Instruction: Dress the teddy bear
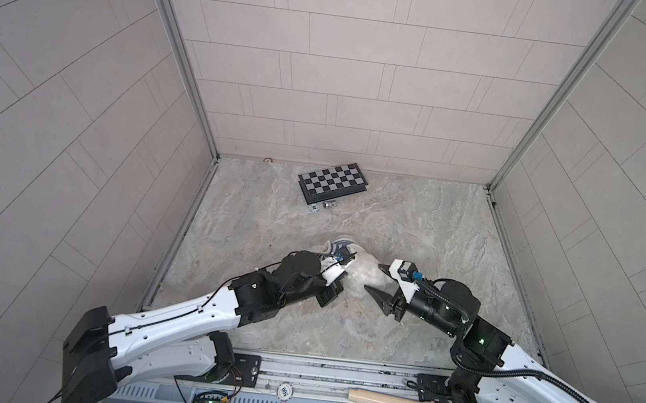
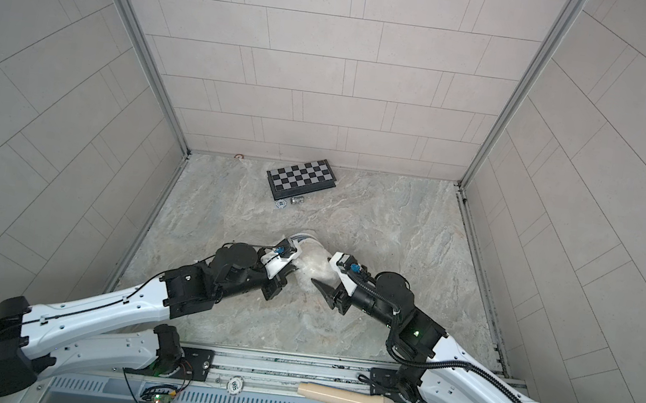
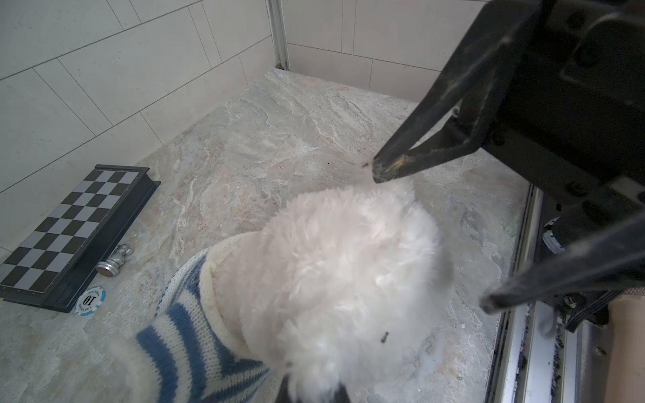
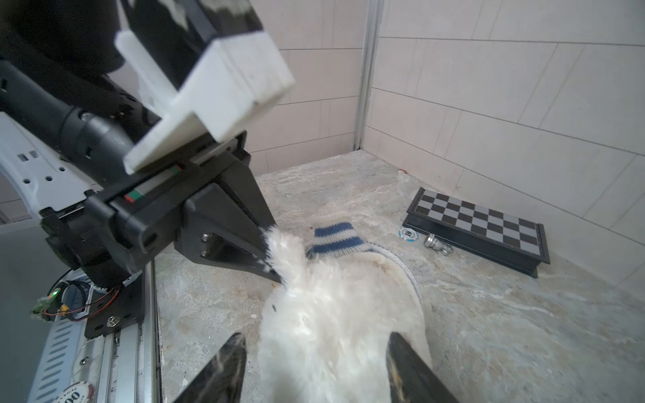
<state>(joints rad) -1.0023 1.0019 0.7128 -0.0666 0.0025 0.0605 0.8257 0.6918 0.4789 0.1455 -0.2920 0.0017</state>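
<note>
Three pale tiled walls close the scene: a back wall [image 1: 350, 68] across the top centre, a left wall [image 1: 53, 94] and a right wall [image 1: 629, 185] filling the sides. The tiles are long rectangles with thin dark joints. Two metal posts [image 1: 180, 47] run down the corners, slanting in toward the middle. The floor [image 1: 415, 222], grey-beige marbled stone, takes the centre. A chessboard [image 1: 332, 181] lies on it near the back wall. A metal rail [image 1: 334, 369] crosses the bottom. The light is soft and even, the shadows faint.
</note>
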